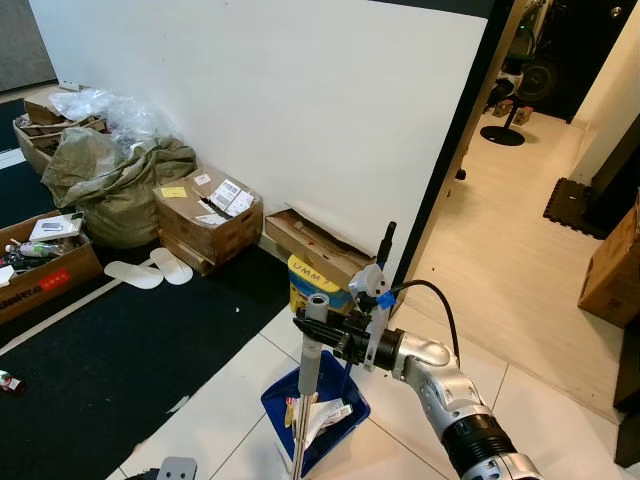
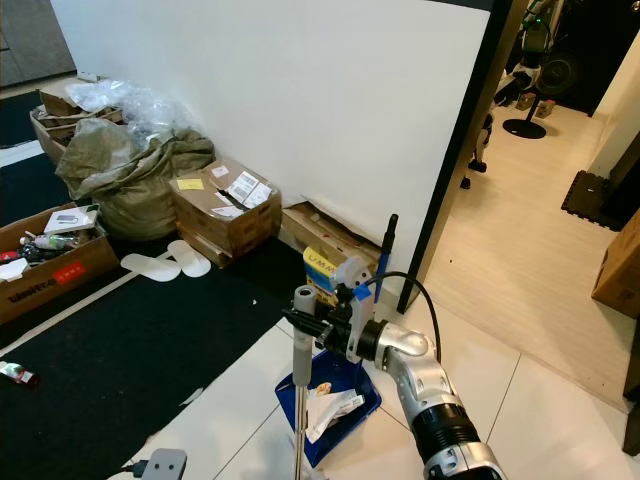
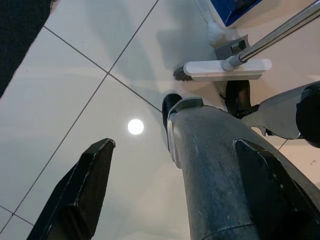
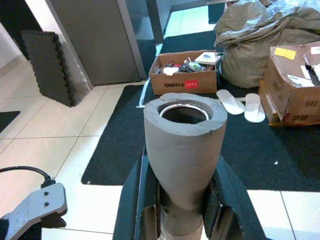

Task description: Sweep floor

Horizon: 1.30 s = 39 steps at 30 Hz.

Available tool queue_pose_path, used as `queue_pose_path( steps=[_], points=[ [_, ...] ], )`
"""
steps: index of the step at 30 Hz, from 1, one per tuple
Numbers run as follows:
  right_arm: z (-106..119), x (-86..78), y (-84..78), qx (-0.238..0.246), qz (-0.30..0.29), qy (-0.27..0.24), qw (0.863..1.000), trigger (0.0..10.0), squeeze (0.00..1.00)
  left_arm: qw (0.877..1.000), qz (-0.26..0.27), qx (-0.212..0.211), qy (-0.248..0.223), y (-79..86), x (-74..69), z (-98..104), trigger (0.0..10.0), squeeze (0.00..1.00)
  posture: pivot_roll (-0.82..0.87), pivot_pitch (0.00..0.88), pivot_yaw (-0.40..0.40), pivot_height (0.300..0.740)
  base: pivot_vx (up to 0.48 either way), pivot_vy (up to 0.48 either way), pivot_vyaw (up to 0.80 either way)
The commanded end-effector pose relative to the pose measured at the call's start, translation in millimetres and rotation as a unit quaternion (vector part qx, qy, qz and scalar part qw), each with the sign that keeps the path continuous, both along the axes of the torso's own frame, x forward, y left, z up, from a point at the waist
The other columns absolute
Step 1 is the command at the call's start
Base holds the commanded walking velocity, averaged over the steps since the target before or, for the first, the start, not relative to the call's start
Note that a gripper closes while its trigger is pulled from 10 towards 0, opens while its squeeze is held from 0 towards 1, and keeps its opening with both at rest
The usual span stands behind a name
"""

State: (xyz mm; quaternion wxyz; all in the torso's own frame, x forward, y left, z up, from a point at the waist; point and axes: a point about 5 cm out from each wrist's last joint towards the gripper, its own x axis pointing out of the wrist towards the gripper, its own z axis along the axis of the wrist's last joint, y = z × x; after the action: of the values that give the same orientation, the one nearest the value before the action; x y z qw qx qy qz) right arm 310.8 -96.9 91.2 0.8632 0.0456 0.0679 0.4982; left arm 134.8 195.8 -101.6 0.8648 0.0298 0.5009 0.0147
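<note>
A broom stands upright in front of me. My right gripper is shut on the grey foam grip at the top of its handle. The metal pole runs down to the white broom head on the pale tiles. Just behind the pole a blue dustpan with paper scraps in it lies on the floor, its black handle rising towards the wall. My left gripper hangs low over the tiles near the broom head, fingers spread. A thick grey cylinder lies between them, apart from one finger.
A black mat covers the floor on the left. Cardboard boxes, stuffed sacks, white slippers and a yellow box line the white wall. On the right, pale flooring leads off, with another box there.
</note>
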Motion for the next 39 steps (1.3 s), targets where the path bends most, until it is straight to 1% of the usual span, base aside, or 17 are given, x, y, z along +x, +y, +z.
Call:
queue_pose_path(
  steps=[1, 26, 28, 29, 30, 31, 32, 33, 34, 35, 36, 37, 38, 39],
  points=[
    [4.0, 3.6, -0.4, 0.009, -0.007, -0.009, 1.000, 10.0, 0.00, 1.000, -0.004, 0.005, 0.015, 2.0, -5.1, -1.8, 10.0, 0.00, -0.03, 0.000, -0.072, 0.740, -0.274, 0.000, 0.00],
    [4.8, 7.1, -1.7, 0.004, -0.026, -0.017, 1.000, 10.0, 0.00, 1.000, -0.001, 0.003, 0.017, 1.6, -7.4, -2.6, 10.0, 0.00, -0.03, 0.000, -0.072, 0.740, -0.265, 0.000, 0.00],
    [3.7, 7.7, -2.5, -0.004, -0.033, -0.020, 0.999, 10.0, 0.00, 1.000, -0.003, 0.006, 0.016, 2.0, -7.3, -2.5, 10.0, 0.00, -0.03, 0.000, -0.073, 0.740, 0.000, 0.000, 0.00],
    [2.4, 8.8, -3.4, -0.015, -0.043, -0.024, 0.999, 10.0, 0.00, 1.000, -0.005, 0.009, 0.015, 2.3, -7.3, -2.4, 10.0, 0.00, -0.03, 0.000, -0.075, 0.740, 0.000, 0.000, 0.00],
    [2.4, 8.8, -3.4, -0.015, -0.043, -0.024, 0.999, 10.0, 0.00, 1.000, -0.005, 0.009, 0.015, 2.3, -7.3, -2.4, 10.0, 0.00, -0.03, 0.000, -0.075, 0.740, 0.000, 0.000, 0.00],
    [1.1, 11.8, -4.7, -0.028, -0.066, -0.029, 0.997, 10.0, 0.00, 1.000, -0.006, 0.012, 0.015, 3.0, -7.8, -2.4, 10.0, 0.00, -0.03, 0.000, -0.076, 0.740, 0.000, 0.000, 0.00],
    [2.8, 14.5, -5.5, -0.030, -0.086, -0.043, 0.995, 10.0, 0.00, 1.000, -0.011, 0.018, 0.015, 3.8, -8.6, -2.5, 10.0, 0.00, -0.03, 0.000, -0.077, 0.740, 0.000, 0.000, 0.00],
    [4.3, 16.2, -5.9, -0.029, -0.099, -0.053, 0.993, 10.0, 0.00, 1.000, -0.014, 0.021, 0.015, 4.3, -9.3, -2.5, 10.0, 0.00, -0.03, 0.000, -0.077, 0.740, 0.000, 0.000, 0.00],
    [4.3, 16.2, -5.9, -0.029, -0.099, -0.053, 0.993, 10.0, 0.00, 1.000, -0.014, 0.021, 0.015, 4.3, -9.3, -2.5, 10.0, 0.00, -0.03, 0.000, -0.077, 0.740, 0.000, 0.000, 0.00],
    [6.6, 17.0, -5.7, -0.018, -0.102, -0.057, 0.993, 10.0, 0.00, 0.999, -0.016, 0.023, 0.015, 4.6, -9.9, -2.6, 10.0, 0.00, -0.03, 0.000, -0.078, 0.740, 0.000, 0.000, 0.00],
    [6.6, 17.0, -5.7, -0.018, -0.102, -0.057, 0.993, 10.0, 0.00, 0.999, -0.016, 0.023, 0.015, 4.6, -9.9, -2.6, 10.0, 0.00, -0.03, 0.000, -0.078, 0.740, 0.000, 0.000, 0.00],
    [10.8, 16.5, -4.7, 0.013, -0.097, -0.055, 0.994, 10.0, 0.00, 0.999, -0.016, 0.024, 0.015, 4.9, -11.4, -3.0, 10.0, 0.00, -0.03, 0.018, -0.079, 0.740, 0.000, 0.000, 0.00],
    [10.8, 16.5, -4.7, 0.013, -0.097, -0.055, 0.994, 10.0, 0.00, 0.999, -0.016, 0.024, 0.015, 4.9, -11.4, -3.0, 10.0, 0.00, -0.03, 0.018, -0.079, 0.740, 0.000, 0.000, 0.00],
    [14.3, 15.8, -4.0, 0.033, -0.087, -0.058, 0.994, 10.0, 0.00, 0.999, -0.016, 0.024, 0.016, 5.3, -13.7, -3.5, 10.0, 0.00, -0.03, 0.034, -0.079, 0.740, 0.000, 0.000, 0.00]
  ],
)
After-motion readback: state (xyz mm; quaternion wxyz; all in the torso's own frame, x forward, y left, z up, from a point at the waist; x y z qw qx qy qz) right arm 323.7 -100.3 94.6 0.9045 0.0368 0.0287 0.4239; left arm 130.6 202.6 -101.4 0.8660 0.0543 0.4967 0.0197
